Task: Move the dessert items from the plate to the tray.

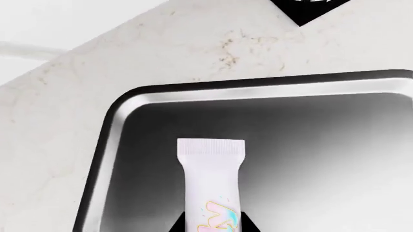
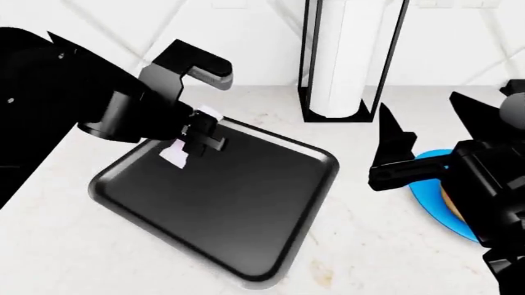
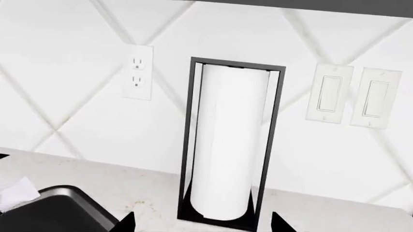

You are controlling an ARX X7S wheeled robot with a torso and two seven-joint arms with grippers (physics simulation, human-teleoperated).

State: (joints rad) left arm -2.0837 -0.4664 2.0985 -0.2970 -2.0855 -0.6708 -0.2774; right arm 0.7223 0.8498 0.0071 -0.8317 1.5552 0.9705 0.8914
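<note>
My left gripper (image 1: 214,227) is shut on the small white wrapped bar (image 1: 212,174), whose crimped end sticks out past the black fingers. In the head view this gripper (image 2: 201,136) holds the bar (image 2: 174,154) just above the far left corner of the glossy black tray (image 2: 246,246). The tray's raised rim (image 1: 123,111) shows below the bar. To the right lies the blue plate (image 2: 431,200), mostly behind my right arm; only a tan sliver (image 2: 449,198) shows on it. My right gripper (image 2: 394,153) hovers open by the plate, with nothing between its fingers (image 3: 125,223).
A black-framed paper towel holder (image 2: 345,61) stands at the back of the pale stone counter (image 2: 361,258), straight ahead of the right gripper (image 3: 203,224). A wall outlet (image 3: 137,72) and two light switches (image 3: 355,96) sit on the tiled backsplash.
</note>
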